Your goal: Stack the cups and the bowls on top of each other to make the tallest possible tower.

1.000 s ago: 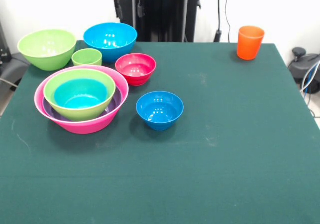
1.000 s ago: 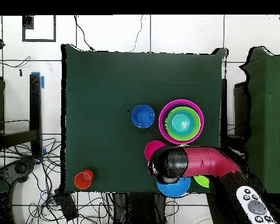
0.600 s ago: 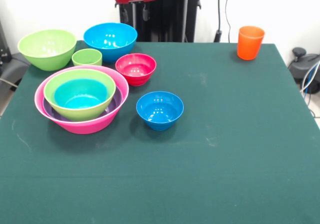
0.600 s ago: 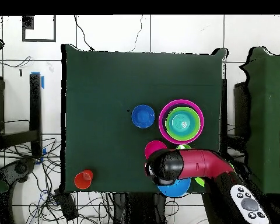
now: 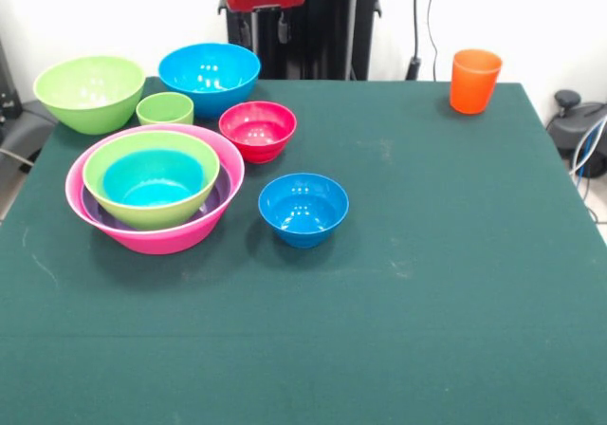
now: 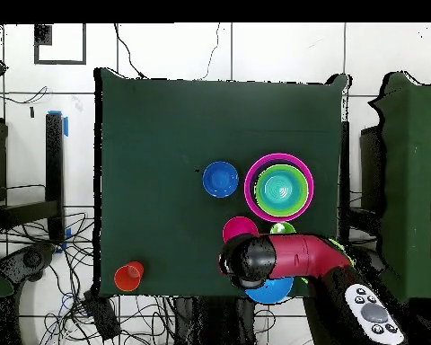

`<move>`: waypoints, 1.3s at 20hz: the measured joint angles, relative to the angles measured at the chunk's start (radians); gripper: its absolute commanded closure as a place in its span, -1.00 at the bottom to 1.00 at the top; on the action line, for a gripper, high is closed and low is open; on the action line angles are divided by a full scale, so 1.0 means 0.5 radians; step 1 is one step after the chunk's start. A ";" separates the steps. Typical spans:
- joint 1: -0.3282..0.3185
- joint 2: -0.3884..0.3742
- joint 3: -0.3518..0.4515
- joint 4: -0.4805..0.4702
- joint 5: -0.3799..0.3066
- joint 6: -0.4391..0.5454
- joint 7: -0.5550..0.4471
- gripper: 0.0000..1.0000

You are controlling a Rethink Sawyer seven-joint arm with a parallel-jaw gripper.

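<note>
Glossy pink bowl (image 5: 152, 240) at the table's (image 5: 427, 283) 9 o'clock holds purple, green and teal ones nested. Ribbed orange cup (image 5: 474, 81) sits at 1 o'clock. The fingers are open.

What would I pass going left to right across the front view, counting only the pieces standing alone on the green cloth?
Large lime-green bowl → small lime-green cup → large blue bowl → red bowl → small blue bowl → orange cup.
</note>
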 measured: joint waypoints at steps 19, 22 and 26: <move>0.298 -0.274 -0.031 0.144 0.249 -0.022 0.047 -1.00; 0.358 -0.273 -0.056 0.151 0.284 -0.093 0.080 -1.00; 0.440 -0.258 -0.096 0.151 0.307 -0.218 0.153 -1.00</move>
